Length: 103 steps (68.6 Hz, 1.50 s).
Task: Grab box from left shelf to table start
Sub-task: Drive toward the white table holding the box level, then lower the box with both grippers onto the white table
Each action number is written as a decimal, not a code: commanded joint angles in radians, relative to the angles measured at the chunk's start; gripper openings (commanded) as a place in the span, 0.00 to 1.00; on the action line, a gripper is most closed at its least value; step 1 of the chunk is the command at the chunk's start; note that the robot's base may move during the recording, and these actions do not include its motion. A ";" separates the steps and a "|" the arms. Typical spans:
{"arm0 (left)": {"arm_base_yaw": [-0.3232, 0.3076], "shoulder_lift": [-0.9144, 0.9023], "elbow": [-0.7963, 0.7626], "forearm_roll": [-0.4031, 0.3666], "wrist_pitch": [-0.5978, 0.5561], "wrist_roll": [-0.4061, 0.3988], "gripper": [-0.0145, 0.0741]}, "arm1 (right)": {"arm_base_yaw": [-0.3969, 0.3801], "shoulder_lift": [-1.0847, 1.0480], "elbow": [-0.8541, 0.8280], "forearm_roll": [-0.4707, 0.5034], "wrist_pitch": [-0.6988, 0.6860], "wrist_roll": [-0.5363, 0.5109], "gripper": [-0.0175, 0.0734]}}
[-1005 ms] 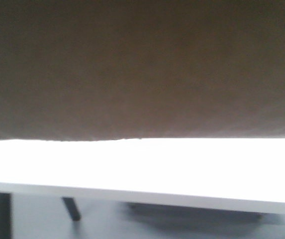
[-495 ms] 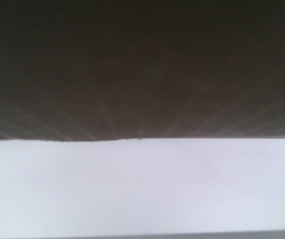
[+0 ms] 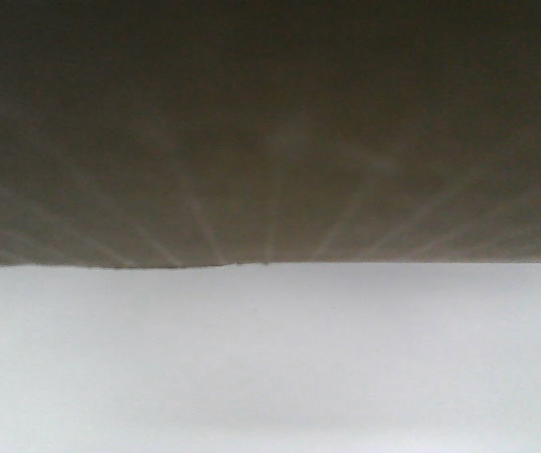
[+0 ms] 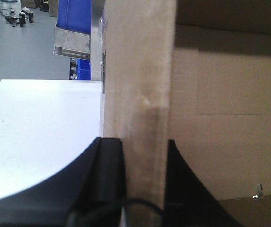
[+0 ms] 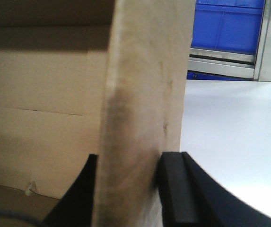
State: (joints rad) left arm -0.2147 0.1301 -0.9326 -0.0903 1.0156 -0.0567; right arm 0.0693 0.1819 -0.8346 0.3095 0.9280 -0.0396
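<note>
The left gripper (image 4: 142, 158) and right gripper (image 5: 128, 177) are each clamped on an opposite wall of the cardboard box (image 3: 270, 132), which hangs over the white table (image 3: 270, 368); contact cannot be confirmed. Lower both arms evenly, releasing only once the base rests flat.

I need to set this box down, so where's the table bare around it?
Bare table lies outside the box wall beside the left tool, back to the shelf and bins. Likewise outside the wall beside the right tool, back to the shelf. Front view shows bare table below the box's edge. Crowded only at the clamped walls.
</note>
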 commanded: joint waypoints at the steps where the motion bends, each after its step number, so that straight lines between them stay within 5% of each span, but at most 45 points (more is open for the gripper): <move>1: -0.009 0.008 -0.038 -0.055 -0.130 -0.030 0.06 | -0.003 0.017 -0.027 -0.041 -0.080 0.007 0.26; 103: -0.009 0.030 -0.044 -0.052 -0.180 -0.030 0.05 | -0.003 0.030 -0.033 -0.040 -0.097 0.007 0.26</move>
State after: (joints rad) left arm -0.2147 0.1322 -0.9326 -0.0903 1.0066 -0.0567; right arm 0.0693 0.1819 -0.8346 0.3095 0.9280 -0.0396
